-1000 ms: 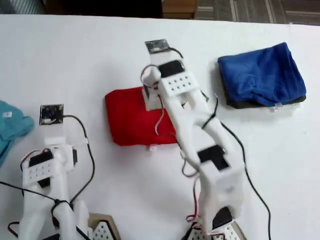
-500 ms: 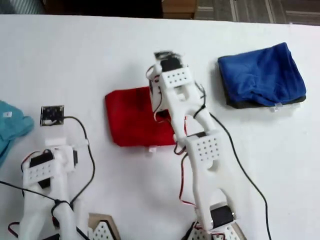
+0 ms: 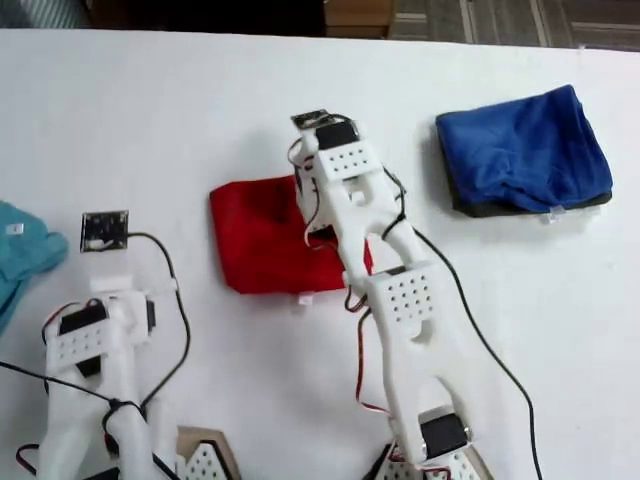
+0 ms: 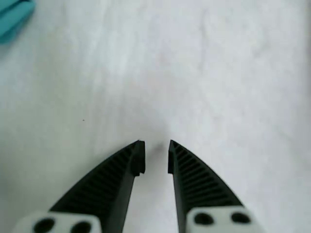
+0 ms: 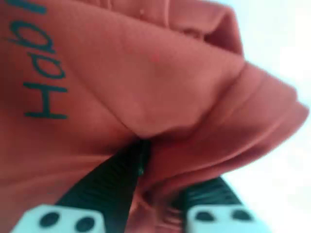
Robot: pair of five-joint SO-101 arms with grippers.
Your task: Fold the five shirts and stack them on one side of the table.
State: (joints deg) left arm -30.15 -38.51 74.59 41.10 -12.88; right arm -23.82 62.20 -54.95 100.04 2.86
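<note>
A folded red shirt (image 3: 258,240) lies at the table's middle. My right gripper (image 5: 160,160) is down on its right part, under the right arm's wrist (image 3: 340,165), and is shut on a bunched fold of the red shirt (image 5: 146,73). A folded blue shirt (image 3: 523,150) lies at the far right on top of a dark one. A teal shirt (image 3: 20,255) pokes in at the left edge, and its corner (image 4: 14,14) is visible in the left wrist view. My left gripper (image 4: 155,156) hangs over bare table, open by a narrow gap with nothing in it.
The left arm (image 3: 90,345) stands at the near left, its cable looping over the table beside it. The white table (image 3: 180,110) has free room along the back and between the red and teal shirts. Both arm bases sit at the near edge.
The right arm has bent down onto the red shirt, and its wrist has shifted slightly nearer. The left arm has kept still.
</note>
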